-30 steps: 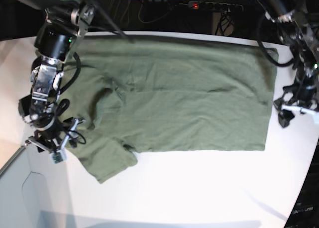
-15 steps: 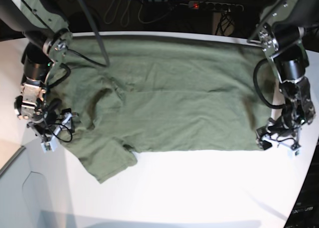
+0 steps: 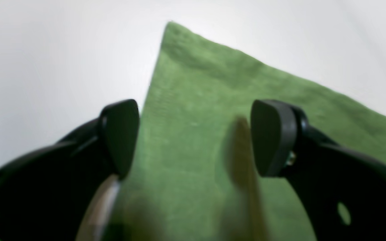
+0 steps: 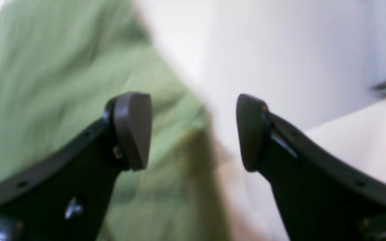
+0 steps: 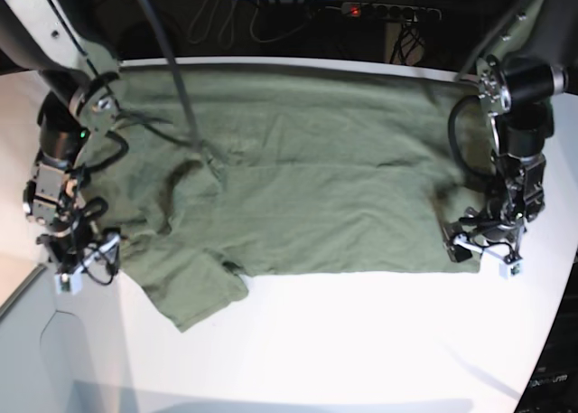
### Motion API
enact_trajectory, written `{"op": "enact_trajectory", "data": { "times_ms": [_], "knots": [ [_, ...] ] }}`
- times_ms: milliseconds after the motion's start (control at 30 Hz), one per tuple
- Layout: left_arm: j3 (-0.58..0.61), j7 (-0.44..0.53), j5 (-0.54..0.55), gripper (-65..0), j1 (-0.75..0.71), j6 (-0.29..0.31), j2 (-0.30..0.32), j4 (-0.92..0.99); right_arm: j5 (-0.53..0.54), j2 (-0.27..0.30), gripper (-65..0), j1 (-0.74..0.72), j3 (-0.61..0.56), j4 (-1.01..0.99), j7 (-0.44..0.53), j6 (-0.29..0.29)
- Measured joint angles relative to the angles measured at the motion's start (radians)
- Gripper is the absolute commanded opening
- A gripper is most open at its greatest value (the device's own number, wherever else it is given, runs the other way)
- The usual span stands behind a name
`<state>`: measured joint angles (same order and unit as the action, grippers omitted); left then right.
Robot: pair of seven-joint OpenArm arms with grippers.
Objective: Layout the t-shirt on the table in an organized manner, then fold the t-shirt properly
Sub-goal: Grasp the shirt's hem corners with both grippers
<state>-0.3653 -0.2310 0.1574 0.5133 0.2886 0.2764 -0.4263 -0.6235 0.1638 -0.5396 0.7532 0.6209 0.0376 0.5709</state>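
Desk [image 5: 361,341]: glossy white, curved front edge; dark cables + power strip [image 5: 388,12] behind far edge. T-shirt [image 5: 307,178] lies spread across far half, mostly flat w/ wrinkles, one sleeve folded out toward near-left. Left tool [image 5: 477,248] low at shirt's near corner, jaws apart, nothing held; right tool [image 5: 79,267] low at shirt's opposite edge, jaws released too.

T-shirt [image 5: 316,178] spread flat on table [image 5: 361,341], power strip [image 5: 388,12] behind the table's far edge
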Motion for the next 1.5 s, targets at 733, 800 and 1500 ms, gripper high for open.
{"op": "enact_trajectory", "data": {
  "times_ms": [733, 800, 1500],
  "knots": [
    [0.113, 0.098, 0.003, -30.7, 0.013, -0.001, 0.026, 0.084, 0.003, 0.05, -25.3, -0.032, 0.013, -0.191, 0.063, -0.106],
    [0.112, 0.096, 0.008, -39.1, 0.013, -0.001, 0.025, 0.084, 0.003, 0.049, -25.3, -0.014, 0.011, -0.191, 0.061, -0.106],
    [0.11, 0.0, 0.014, -65.0, 0.007, -0.001, 0.023, 0.034, 0.018, 0.065, -65.0, -0.001, 0.005, -0.267, 0.103, -0.111]
  ]
}}
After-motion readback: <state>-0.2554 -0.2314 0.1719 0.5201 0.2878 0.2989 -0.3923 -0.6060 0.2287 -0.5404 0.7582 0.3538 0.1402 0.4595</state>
